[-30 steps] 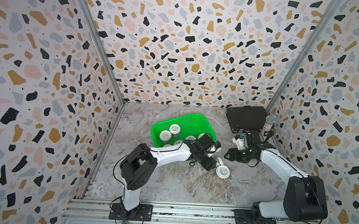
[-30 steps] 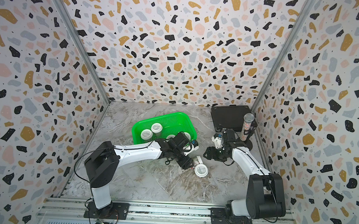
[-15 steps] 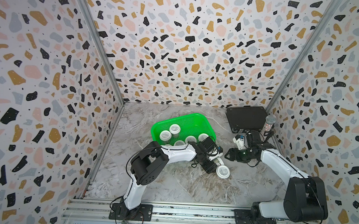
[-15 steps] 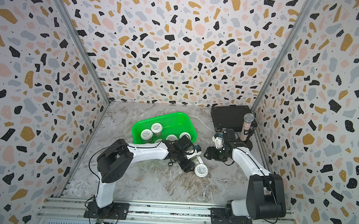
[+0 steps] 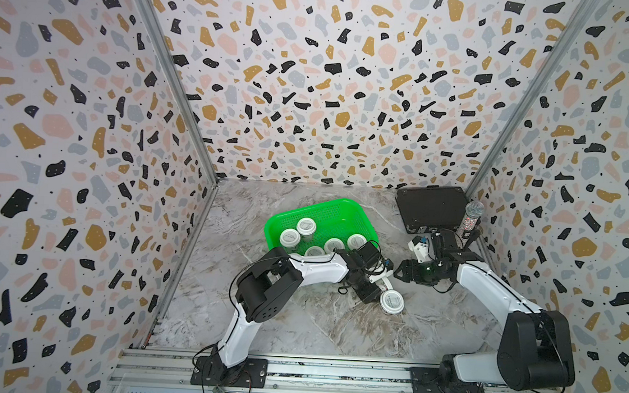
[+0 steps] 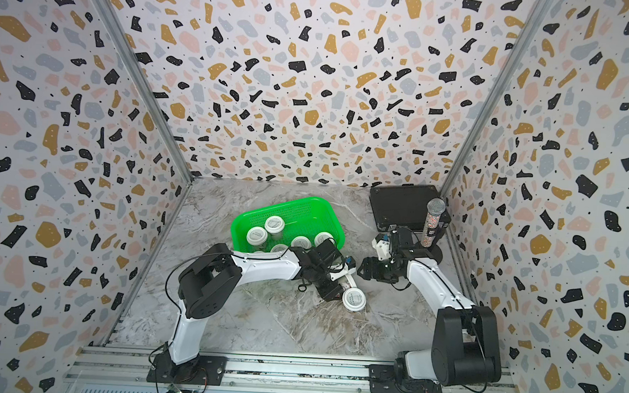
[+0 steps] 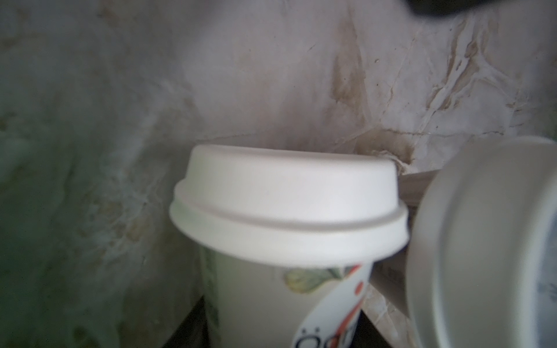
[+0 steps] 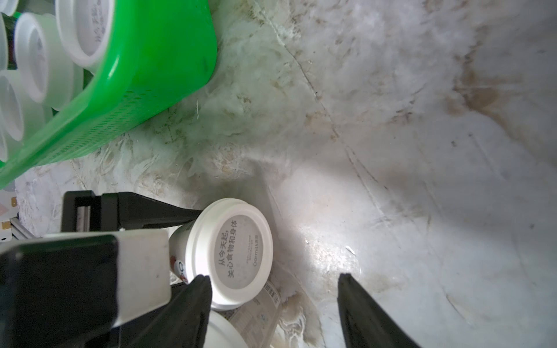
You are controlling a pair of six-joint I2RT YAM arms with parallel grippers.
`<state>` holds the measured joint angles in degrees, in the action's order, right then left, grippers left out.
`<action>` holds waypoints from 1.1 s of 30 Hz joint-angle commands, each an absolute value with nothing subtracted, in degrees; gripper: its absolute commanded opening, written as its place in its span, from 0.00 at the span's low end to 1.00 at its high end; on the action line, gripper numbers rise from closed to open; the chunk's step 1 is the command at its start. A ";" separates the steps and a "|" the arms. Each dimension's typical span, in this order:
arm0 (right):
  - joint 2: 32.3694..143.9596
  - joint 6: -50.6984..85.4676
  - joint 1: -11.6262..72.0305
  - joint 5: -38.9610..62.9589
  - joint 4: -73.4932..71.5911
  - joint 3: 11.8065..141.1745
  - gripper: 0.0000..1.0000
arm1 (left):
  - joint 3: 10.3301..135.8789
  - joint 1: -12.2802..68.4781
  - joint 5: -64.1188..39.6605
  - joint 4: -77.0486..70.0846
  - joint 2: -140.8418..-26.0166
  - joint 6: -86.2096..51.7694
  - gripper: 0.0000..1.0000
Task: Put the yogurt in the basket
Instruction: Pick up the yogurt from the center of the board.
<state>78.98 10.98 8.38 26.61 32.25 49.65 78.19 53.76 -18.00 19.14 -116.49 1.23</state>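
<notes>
The pickup of a loose cup is the step in hand. The left gripper is sitting low over the marble tabletop, outside the green basket and near its corner. Its jaws are straddling a yogurt cup that is lying tipped over, lid pointing away from the wrist. 1 black finger is touching the cup's side just behind the lid; the other is hidden, so I cannot tell whether the grip is made. The right gripper is hovering close by, jaws standing wide and holding nothing. The next move is probably calling for a firm squeeze, a lift over the rolled rim and a release among the at least 5 cups standing inside. A 2nd cup is standing just beside the 1st and could get knocked. The cup is showing a flat white lid with grey print, a stepped edge and a pale body with a printed label.
</notes>
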 commanded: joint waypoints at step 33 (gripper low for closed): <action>78.75 2.77 14.90 65.20 41.92 70.65 0.86 | 48.66 47.37 -22.10 -11.65 -77.77 -2.87 0.51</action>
